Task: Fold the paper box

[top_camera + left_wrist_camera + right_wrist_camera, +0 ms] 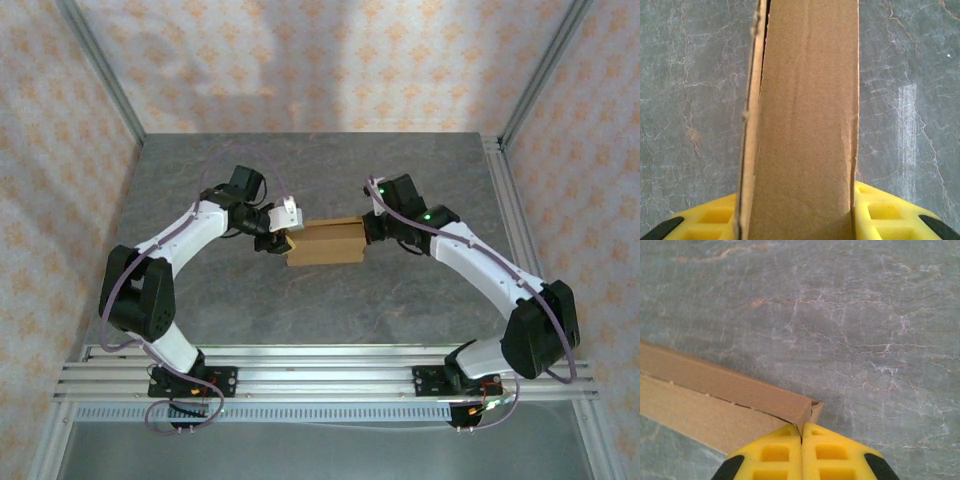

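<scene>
The paper box (325, 243) is a small brown cardboard box at the middle of the table, between both arms. My left gripper (283, 241) holds its left end. In the left wrist view the paper box (805, 125) runs up between the yellow fingers (885, 215), which press on its two sides around my left gripper (800, 222). My right gripper (368, 232) is at the right end. In the right wrist view its fingers (780, 452) are pressed together at my right gripper (801, 432), and a thin wall at the corner of the paper box (730, 385) runs into their seam.
The grey marbled table (320, 170) extends behind and in front of the box. Aluminium frame posts (505, 200) stand along the right side, and slotted rails (320, 370) carry the arm bases at the near edge. Patterned walls close the back and sides.
</scene>
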You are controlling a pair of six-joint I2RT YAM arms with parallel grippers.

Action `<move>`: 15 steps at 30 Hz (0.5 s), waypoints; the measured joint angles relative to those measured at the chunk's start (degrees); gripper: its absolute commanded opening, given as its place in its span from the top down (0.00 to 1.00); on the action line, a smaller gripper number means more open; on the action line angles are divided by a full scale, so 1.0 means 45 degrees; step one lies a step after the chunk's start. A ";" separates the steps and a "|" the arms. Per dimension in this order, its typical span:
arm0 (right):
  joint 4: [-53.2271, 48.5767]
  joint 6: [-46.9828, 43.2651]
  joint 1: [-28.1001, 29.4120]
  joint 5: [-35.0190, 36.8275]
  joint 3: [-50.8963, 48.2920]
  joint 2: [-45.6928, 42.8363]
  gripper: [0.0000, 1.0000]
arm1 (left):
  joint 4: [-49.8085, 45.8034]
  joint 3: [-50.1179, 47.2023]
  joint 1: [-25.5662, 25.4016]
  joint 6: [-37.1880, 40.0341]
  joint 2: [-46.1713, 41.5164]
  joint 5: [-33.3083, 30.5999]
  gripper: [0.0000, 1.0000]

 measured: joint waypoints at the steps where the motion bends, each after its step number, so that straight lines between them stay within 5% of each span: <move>1: 0.0126 0.0340 0.0073 0.0170 -0.0010 0.0000 1.00 | 0.0029 0.0000 -0.0024 -0.0053 0.0000 -0.0015 0.62; 15: 0.0695 0.3492 0.0398 0.1710 -0.0068 0.0015 1.00 | 0.0155 0.0432 -0.0209 -0.0481 0.0083 -0.0408 0.63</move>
